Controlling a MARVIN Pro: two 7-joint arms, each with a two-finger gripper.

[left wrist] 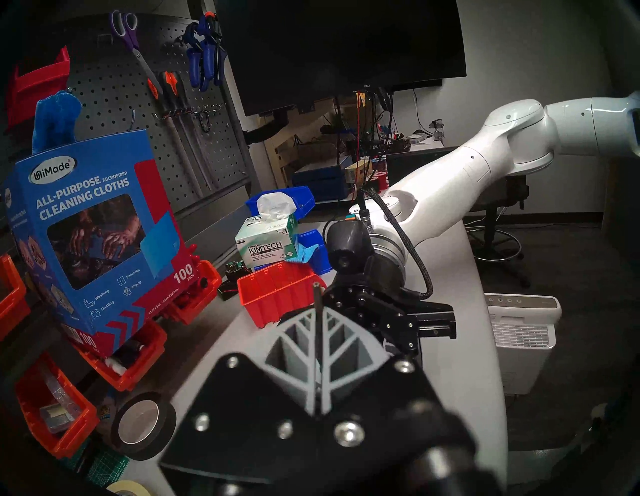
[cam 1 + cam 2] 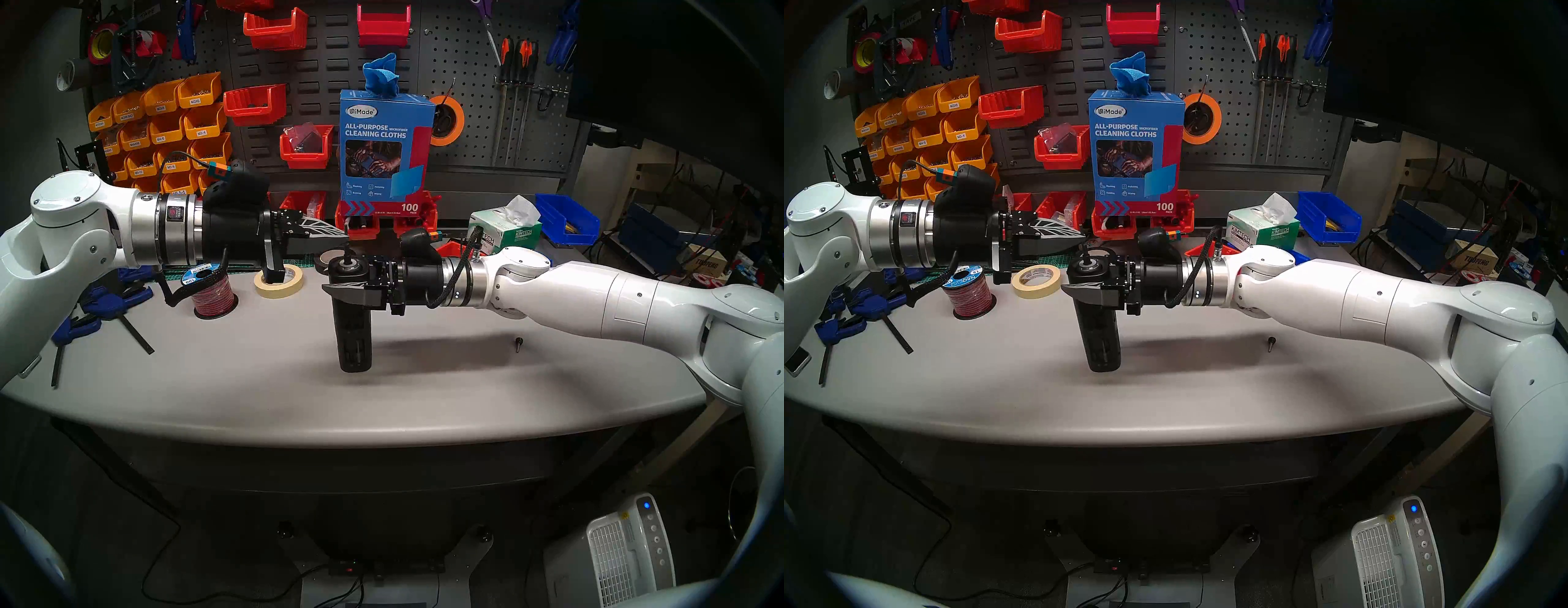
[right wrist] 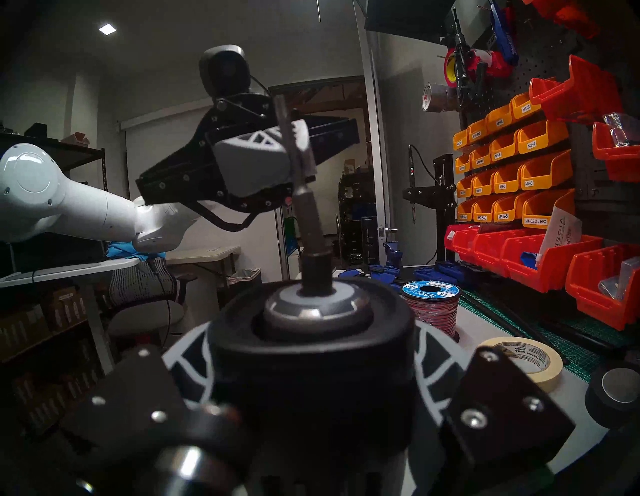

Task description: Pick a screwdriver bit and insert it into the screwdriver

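Right claw, clamped around the upper body of the upright black screwdriver, holds it with its base on the grey table. Left claw has its fingers pressed together on the thin dark screwdriver bit, whose lower end sits in the screwdriver's silver-ringed socket. Far left lies a masking tape roll.

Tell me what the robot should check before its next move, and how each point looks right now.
1. Right gripper clamped on the screwdriver: ok.
2. Screwdriver upright on the table: ok.
3. Left gripper shut on the screwdriver bit: ok.
4. Bit's lower end inside the socket: ok.
5. Bit pushed fully home: cannot tell.
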